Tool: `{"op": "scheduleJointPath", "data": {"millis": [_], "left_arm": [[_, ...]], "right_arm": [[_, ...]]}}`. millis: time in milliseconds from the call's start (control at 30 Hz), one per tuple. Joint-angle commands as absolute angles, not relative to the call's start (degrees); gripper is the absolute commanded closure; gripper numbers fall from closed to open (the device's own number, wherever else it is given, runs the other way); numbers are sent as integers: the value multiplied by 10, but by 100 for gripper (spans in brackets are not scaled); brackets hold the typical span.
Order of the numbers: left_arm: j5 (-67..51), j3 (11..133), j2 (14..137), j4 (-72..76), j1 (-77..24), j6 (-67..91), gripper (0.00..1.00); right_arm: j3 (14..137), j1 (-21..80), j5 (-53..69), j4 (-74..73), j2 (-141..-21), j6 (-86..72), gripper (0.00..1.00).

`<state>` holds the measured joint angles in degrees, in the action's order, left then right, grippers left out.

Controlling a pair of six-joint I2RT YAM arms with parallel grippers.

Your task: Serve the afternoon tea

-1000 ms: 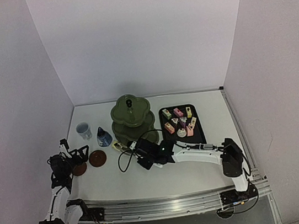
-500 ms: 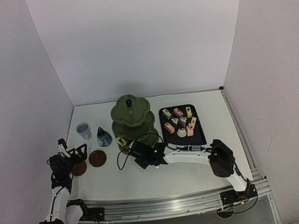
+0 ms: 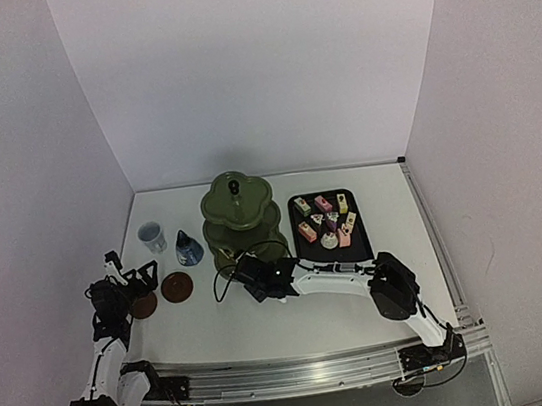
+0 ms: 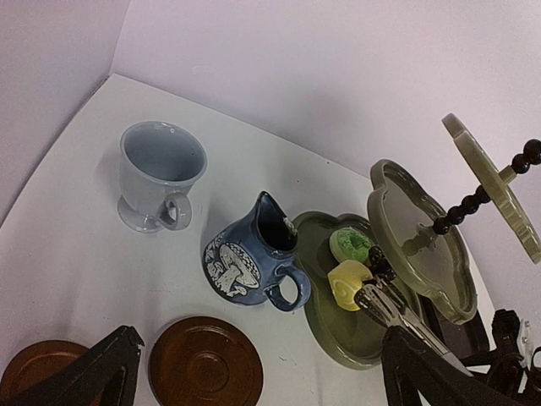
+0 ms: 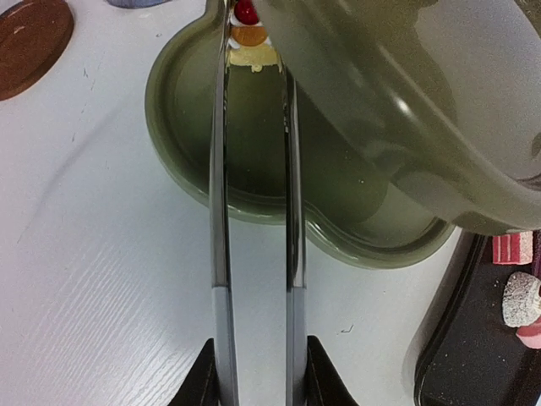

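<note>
The olive-green three-tier stand (image 3: 240, 216) stands mid-table. Its bottom tier (image 4: 325, 326) holds a green donut (image 4: 351, 244) and a yellow cake (image 4: 347, 283). My right gripper (image 3: 261, 277) is shut on the metal tongs (image 5: 221, 211), which reach into the bottom tier (image 5: 182, 161). A small yellow cake with a red top (image 5: 245, 34) lies between their tips. My left gripper (image 4: 254, 389) is open and empty, low over two brown coasters (image 4: 205, 364) (image 4: 38, 368). The blue jug (image 4: 254, 254) and pale cup (image 4: 161, 173) stand beyond them.
A black tray (image 3: 360, 243) with several small cakes (image 3: 326, 223) lies right of the stand; its edge shows in the right wrist view (image 5: 473, 355). White walls close in the table at the back and both sides. The stand's upper tiers (image 5: 406, 110) overhang the tongs.
</note>
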<state>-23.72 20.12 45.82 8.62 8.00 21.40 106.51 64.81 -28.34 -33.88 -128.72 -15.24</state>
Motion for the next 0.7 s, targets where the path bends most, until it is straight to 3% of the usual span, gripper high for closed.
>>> {"op": "scheduleJointPath", "data": {"millis": [0,267,667], "left_arm": [[-228,214,463,99,78,209,0],[-224,215,465,98,78,206,0],[-223,215,462,97,78,206,0]], "right_arm": [[1105,640,-302,-317,-1304,-176,100],[1124,635,-282,-318,-1324,-176,100],[1132,629,-262,-318,-1328,-184,73]]}}
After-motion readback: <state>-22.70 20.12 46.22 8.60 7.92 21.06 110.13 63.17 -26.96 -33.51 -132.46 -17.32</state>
